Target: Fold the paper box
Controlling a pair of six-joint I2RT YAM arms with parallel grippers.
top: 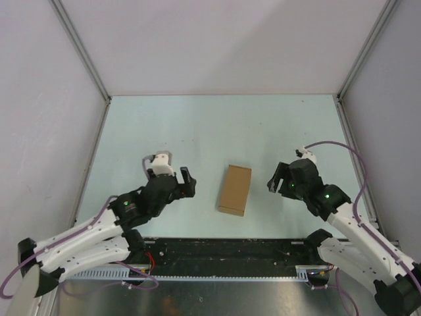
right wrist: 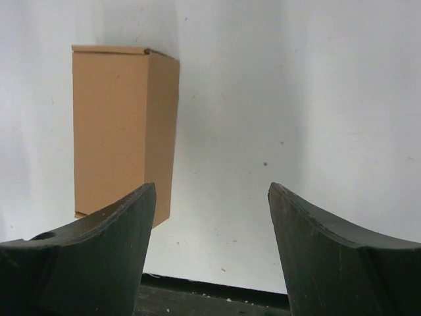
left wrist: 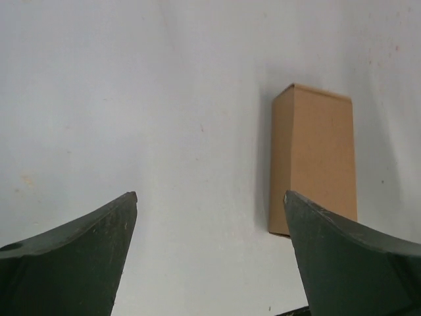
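The paper box (top: 235,189) is a small closed brown cardboard block lying on the pale table between the two arms. In the left wrist view the paper box (left wrist: 316,155) lies ahead and to the right, beyond the right finger. In the right wrist view the paper box (right wrist: 118,125) lies ahead on the left. My left gripper (top: 170,171) stands open to the left of the box, apart from it. My right gripper (top: 283,178) stands open to the right of the box, apart from it. Nothing sits between the fingers of the left gripper (left wrist: 210,197) or the right gripper (right wrist: 212,191).
Grey walls (top: 210,46) close the table in at the back and both sides. A black rail (top: 223,253) runs along the near edge between the arm bases.
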